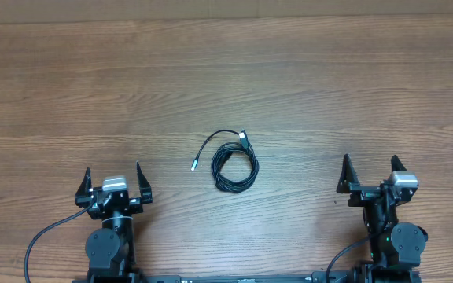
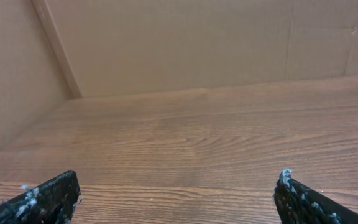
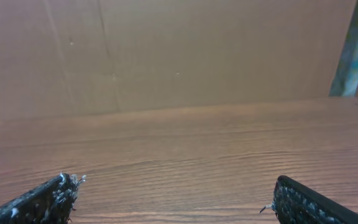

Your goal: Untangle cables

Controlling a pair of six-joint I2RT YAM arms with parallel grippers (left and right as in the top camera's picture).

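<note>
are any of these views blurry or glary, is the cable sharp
Overhead: even light, no glare, cables sharp with barely any shadow. Left wrist: soft focus, left fingertips blurred at the edge, a bit of cable at the lower right. Right wrist: same softness, right fingertips fuzzy.

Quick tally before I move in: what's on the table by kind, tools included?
black cable coil: 1, strands inside cannot be told apart
plug ends showing: 2, a pale tip and a dark plug
tools: 2, left tool and right tool, both open
Total: 3, plug ends counted with the cable
</note>
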